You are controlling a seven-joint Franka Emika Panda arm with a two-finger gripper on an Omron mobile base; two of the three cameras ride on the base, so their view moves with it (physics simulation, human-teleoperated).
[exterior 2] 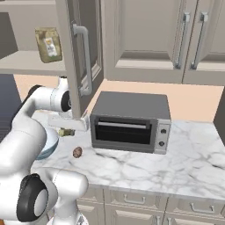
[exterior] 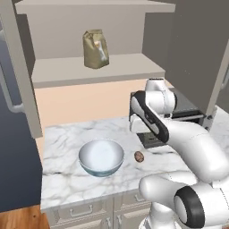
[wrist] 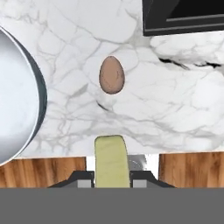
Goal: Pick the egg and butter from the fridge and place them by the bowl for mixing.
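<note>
Now | tool [wrist: 112, 181] clamped on butter [wrist: 112, 159] | egg [wrist: 112, 75] on counter [wrist: 175, 109]

marble counter [exterior: 67, 138], toaster oven [exterior 2: 129, 121], perhaps flour bag [exterior: 95, 49]

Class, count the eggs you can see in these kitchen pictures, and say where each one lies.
1. The egg lies on the marble counter, just beside the bowl and apart from it, in front of the toaster oven. Others may be hidden.
</note>
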